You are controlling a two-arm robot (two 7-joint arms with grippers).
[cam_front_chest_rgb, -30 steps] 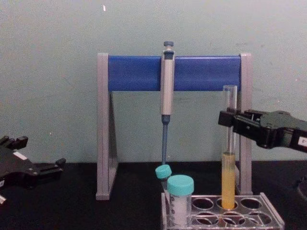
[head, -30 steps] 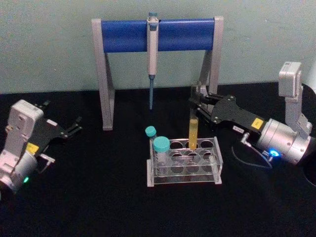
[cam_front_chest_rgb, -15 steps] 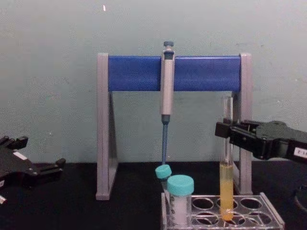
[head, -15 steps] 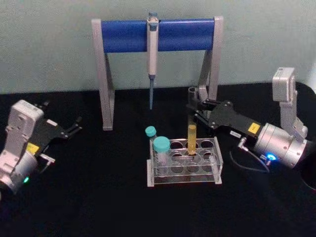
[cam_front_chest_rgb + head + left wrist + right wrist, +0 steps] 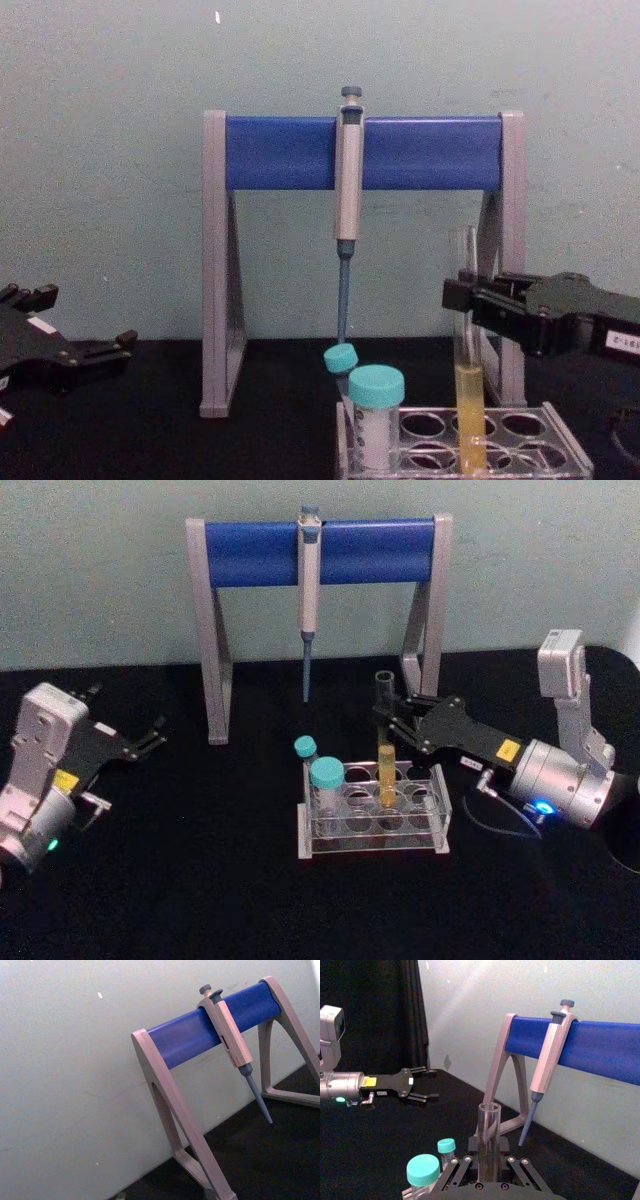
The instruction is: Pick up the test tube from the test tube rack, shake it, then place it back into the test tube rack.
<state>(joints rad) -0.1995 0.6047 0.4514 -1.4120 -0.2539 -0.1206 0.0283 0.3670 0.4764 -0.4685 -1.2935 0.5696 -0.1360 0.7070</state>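
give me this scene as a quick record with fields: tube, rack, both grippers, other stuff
tube: upright, lower end in a hole of the rack, yellow liquid in its lower part
rack: on the table, in front of the stand
right gripper: jaws shut on tube's upper part, above rack
left gripper: parked at table's left, jaws open
other: two capped tubes at rack's left end; pipette hanging on stand
stage: tube in rack, not yet released

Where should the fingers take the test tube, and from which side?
Bare glass above the yellow liquid, from the robot's right, level: the test tube stands upright in the test tube rack, and teal-capped tubes stand to its left.
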